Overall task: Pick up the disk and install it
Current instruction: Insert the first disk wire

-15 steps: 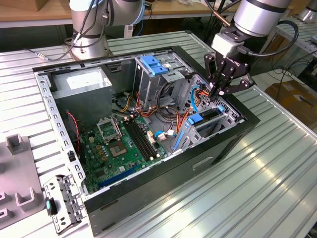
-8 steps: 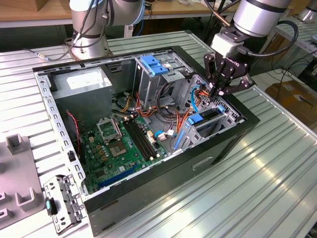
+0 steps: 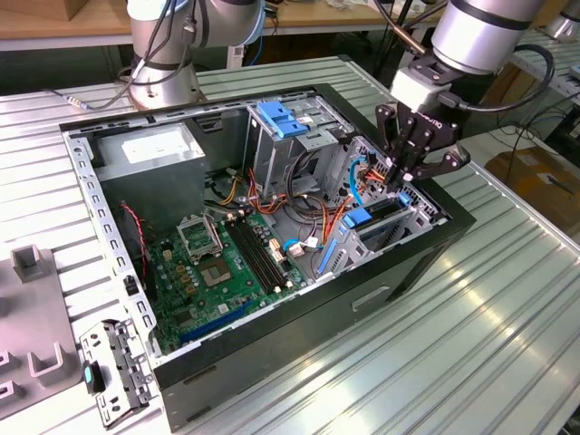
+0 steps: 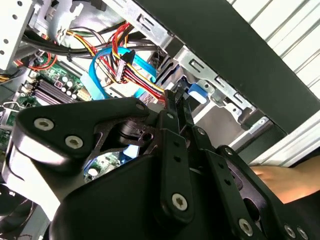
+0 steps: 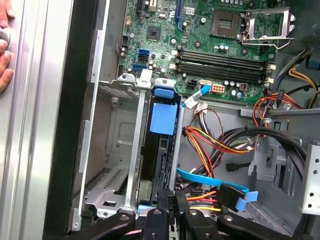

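On the exterior view's left, a grey fixture tray (image 3: 32,308) and a loose metal bracket (image 3: 113,372) lie on the ribbed bench (image 3: 507,299). Next comes the open computer case (image 3: 272,362), lying on its side, with the green motherboard (image 3: 227,267) exposed and the grey power-supply box (image 3: 149,149) at its far corner. Past the middle stands the tall metal cage (image 3: 272,149) with its blue latch (image 3: 276,118).

Toward the exterior view's right, the disk (image 3: 381,213) sits on edge in the drive bay (image 3: 399,231) along the case wall. In the first wrist view the disk (image 5: 161,150) appears as a dark slab between the bay's metal walls, its blue carrier tab (image 5: 163,119) uppermost; whether it is fully seated cannot be told.

The gripper (image 3: 406,177) hangs directly over the bay's cable end. In the exterior view its fingers nearly meet at the tips, and in both wrist views they stand together just above the disk's edge, beside the red and yellow power leads (image 5: 200,145) and the blue data cable (image 5: 210,180). The gripper (image 5: 170,207) is judged nearly closed with something thin between its fingers (contact with the disk cannot be confirmed).

By appearance the disk is rigid, fairly dense and sensitive to knocks. Its flat metal faces would be slick, so the blue carrier rails or the long edges offer the safer hold.

A person's hand (image 5: 5,45) rests on the bench outside the case.
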Controlling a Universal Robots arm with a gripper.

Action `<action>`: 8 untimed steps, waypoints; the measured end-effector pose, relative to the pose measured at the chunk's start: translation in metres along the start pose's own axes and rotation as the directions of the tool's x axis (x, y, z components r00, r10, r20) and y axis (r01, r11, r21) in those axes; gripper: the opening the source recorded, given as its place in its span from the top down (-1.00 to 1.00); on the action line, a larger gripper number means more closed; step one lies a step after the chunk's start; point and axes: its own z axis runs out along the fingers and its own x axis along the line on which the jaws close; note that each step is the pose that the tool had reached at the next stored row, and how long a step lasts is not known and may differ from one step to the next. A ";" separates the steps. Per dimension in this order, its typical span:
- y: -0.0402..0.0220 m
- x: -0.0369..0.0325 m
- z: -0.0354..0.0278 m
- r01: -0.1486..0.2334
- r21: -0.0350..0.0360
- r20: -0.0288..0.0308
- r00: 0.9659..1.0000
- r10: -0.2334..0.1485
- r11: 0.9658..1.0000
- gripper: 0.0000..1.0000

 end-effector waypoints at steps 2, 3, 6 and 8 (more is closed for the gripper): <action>0.0003 0.0000 0.0005 -0.006 0.000 0.000 1.000 0.006 1.000 0.64; 0.0003 0.0000 0.0012 -0.015 0.000 0.000 1.000 0.015 1.000 0.64; 0.0013 -0.0001 0.0027 -0.031 0.000 0.000 1.000 0.031 1.000 0.64; 0.0051 -0.0005 0.0032 -0.032 0.004 0.000 1.000 0.032 0.999 0.64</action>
